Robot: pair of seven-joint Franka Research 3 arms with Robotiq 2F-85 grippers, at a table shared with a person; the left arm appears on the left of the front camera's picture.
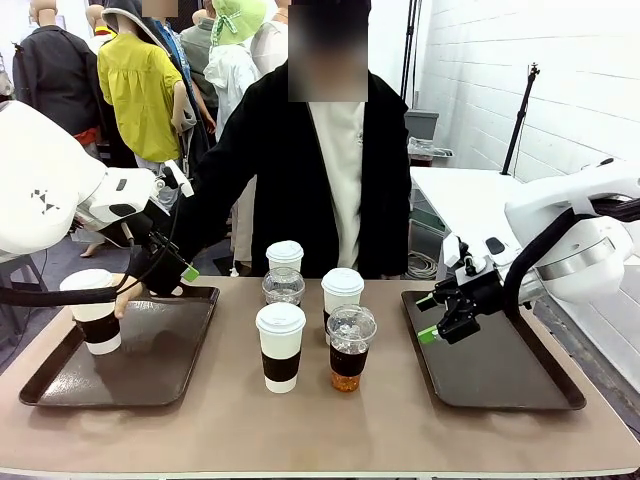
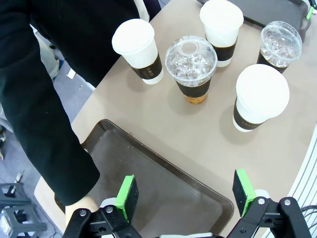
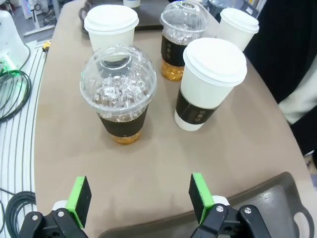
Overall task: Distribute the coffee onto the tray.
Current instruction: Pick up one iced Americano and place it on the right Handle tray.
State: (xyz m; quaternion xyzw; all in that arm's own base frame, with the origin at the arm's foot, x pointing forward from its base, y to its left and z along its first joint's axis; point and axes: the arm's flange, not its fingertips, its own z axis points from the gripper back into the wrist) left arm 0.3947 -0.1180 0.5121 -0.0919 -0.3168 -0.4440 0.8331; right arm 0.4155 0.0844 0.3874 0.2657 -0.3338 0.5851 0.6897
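Five coffee cups stand mid-table: three white lidded cups with black sleeves point(image 1: 281, 345) point(image 1: 342, 295) point(image 1: 285, 255) and two clear dome-lidded iced drinks point(image 1: 350, 347) point(image 1: 283, 287). A further white cup point(image 1: 92, 310) stands on the left tray point(image 1: 150, 385), with the person's hand point(image 1: 125, 297) on it. My left gripper point(image 1: 178, 278) point(image 2: 185, 191) hangs open and holds nothing above that tray's far edge. My right gripper point(image 1: 432, 318) point(image 3: 140, 198) is open over the right tray's point(image 1: 520, 385) left edge, facing an iced drink point(image 3: 119, 91) and a white cup point(image 3: 208, 82).
The person's black sleeve point(image 2: 44, 114) reaches across the left tray's far corner, close to my left gripper. Bare tabletop point(image 1: 330, 430) lies in front of the cups between the two trays.
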